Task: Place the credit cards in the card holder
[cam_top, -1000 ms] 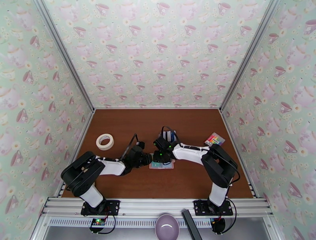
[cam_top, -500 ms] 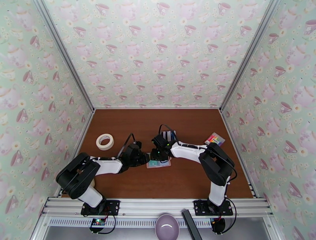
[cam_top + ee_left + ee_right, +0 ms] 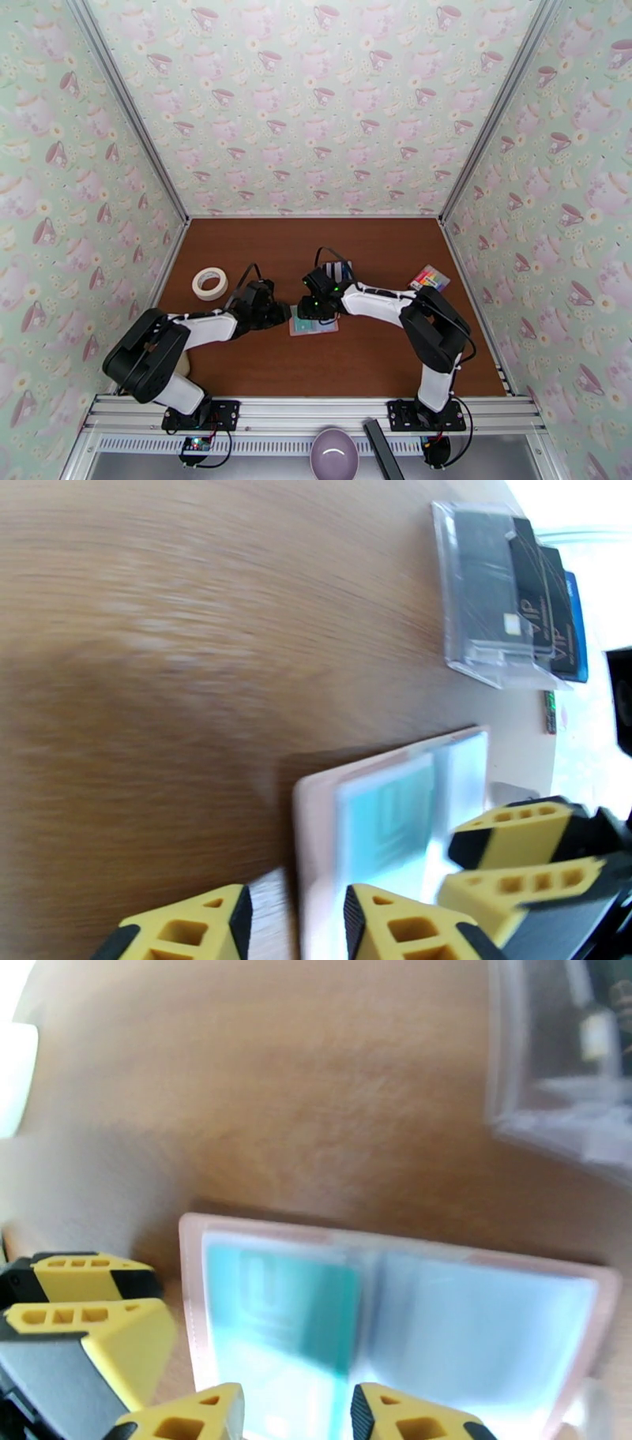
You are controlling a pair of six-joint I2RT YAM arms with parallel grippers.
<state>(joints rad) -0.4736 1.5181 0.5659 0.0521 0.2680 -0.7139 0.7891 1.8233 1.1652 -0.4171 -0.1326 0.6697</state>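
The pink card holder (image 3: 314, 325) lies open on the table, its pale clear pockets up, with a teal insert (image 3: 276, 1307) in the left pocket. My left gripper (image 3: 292, 922) sits at the holder's left edge (image 3: 304, 835), jaws apart, that edge in the gap. My right gripper (image 3: 296, 1414) hovers open low over the holder's pockets (image 3: 474, 1331), and its yellow fingers (image 3: 513, 835) also show in the left wrist view. Black credit cards (image 3: 513, 598) stand in a small clear rack (image 3: 340, 272) just behind the holder.
A roll of white tape (image 3: 209, 283) lies at the left. A multicoloured striped pad (image 3: 429, 278) sits at the right near the wall. A purple bowl (image 3: 333, 454) rests on the front rail between the arm bases.
My left gripper has drawn back to the left and its jaws have come apart. The card holder has shifted a little left and away. My right gripper moved slightly left with it.
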